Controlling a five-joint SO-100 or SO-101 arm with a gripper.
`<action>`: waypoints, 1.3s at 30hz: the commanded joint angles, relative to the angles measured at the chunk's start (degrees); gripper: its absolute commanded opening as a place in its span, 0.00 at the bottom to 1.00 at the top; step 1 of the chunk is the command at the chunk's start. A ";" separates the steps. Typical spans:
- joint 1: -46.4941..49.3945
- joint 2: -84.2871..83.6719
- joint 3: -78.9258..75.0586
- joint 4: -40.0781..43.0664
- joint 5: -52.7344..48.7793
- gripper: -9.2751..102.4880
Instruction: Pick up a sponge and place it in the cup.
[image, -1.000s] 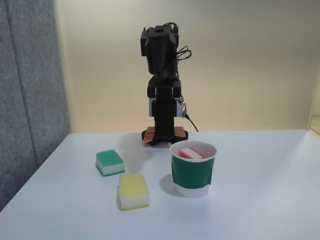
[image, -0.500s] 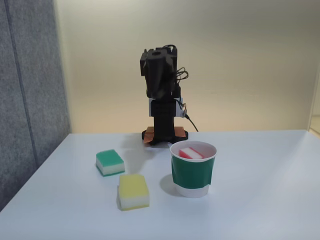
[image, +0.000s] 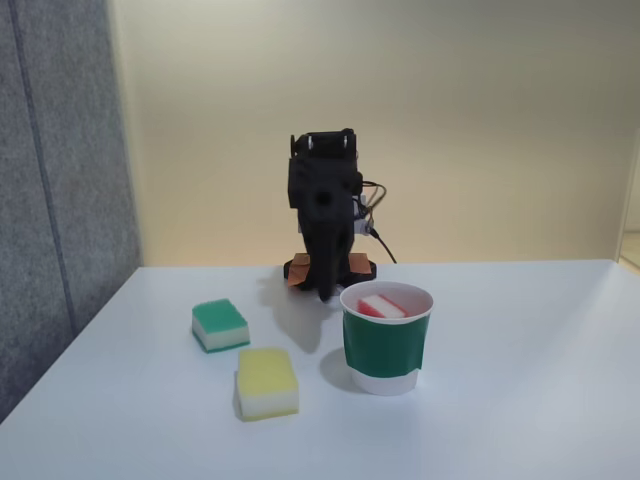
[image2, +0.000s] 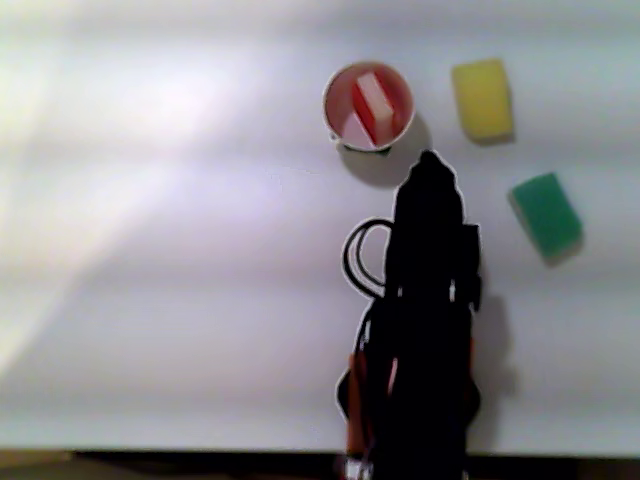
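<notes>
The sponge (image: 381, 306) lies tilted inside the cup (image: 386, 345). The tool (image: 324, 293) hangs behind the cup, empty; whether its jaws are apart or together cannot be told.

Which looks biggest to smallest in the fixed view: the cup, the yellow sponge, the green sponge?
1. The cup, clearly largest.
2. The yellow sponge.
3. The green sponge.
The two sponges look close in size; the yellow one lies nearer the camera, so their order is unsure.

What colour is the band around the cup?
Dark green on a white cup, clearest in the fixed view.
</notes>
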 joint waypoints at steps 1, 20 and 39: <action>-0.88 -0.44 -0.26 8.88 -0.79 0.08; -2.37 -0.53 -0.26 25.66 -2.29 0.08; -2.29 -0.44 -0.26 25.75 -2.29 0.08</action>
